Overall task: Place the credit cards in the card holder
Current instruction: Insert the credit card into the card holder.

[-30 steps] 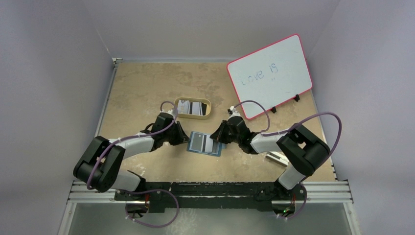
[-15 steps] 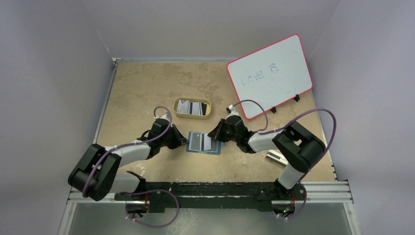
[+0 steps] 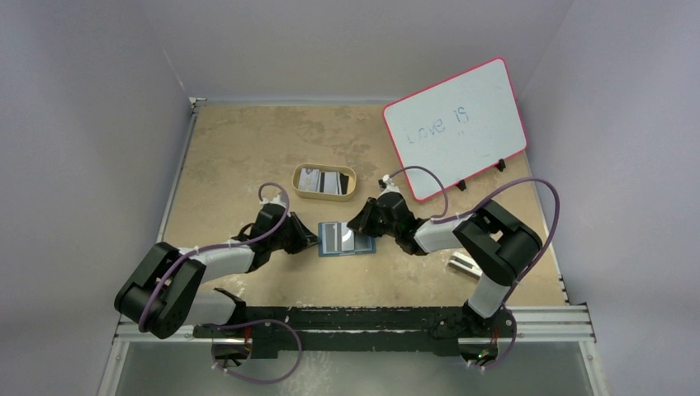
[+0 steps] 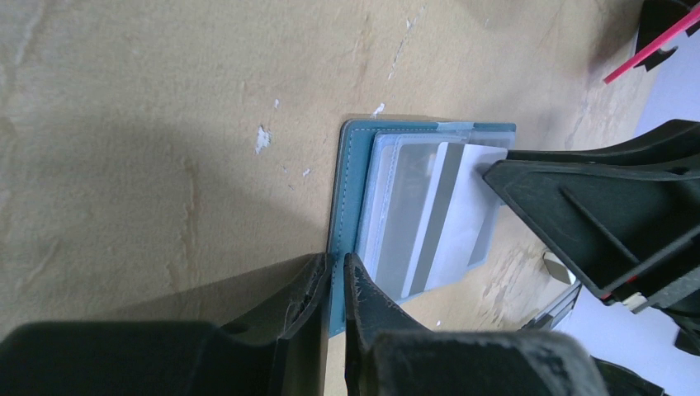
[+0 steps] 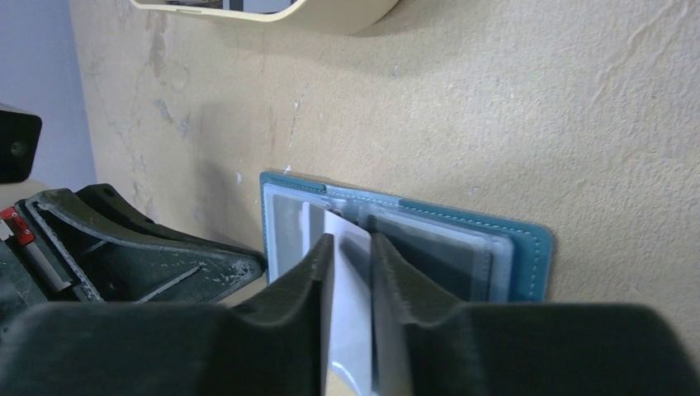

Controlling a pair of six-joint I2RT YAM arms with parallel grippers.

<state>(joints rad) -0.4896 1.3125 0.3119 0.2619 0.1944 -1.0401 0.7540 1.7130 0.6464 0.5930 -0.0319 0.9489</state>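
The teal-blue card holder [image 3: 342, 240] lies open on the table between the arms. My left gripper [image 4: 338, 272] is shut on its near edge [image 4: 348, 206] and pins it. My right gripper [image 5: 351, 247] is slightly open around a pale grey-white credit card [image 5: 348, 313] with a dark stripe, its front edge inside a clear sleeve of the card holder [image 5: 462, 247]. That credit card shows in the left wrist view [image 4: 450, 214], mostly inside the sleeve. More credit cards lie in the tan oval tray [image 3: 325, 181].
A red-framed whiteboard [image 3: 456, 125] stands at the back right. A white block [image 3: 465, 264] lies by the right arm. The tray's rim shows at the top of the right wrist view [image 5: 330, 15].
My right gripper has moved left and pushed the credit card further into the card holder. My left arm has shifted slightly and keeps its hold on the card holder's edge.
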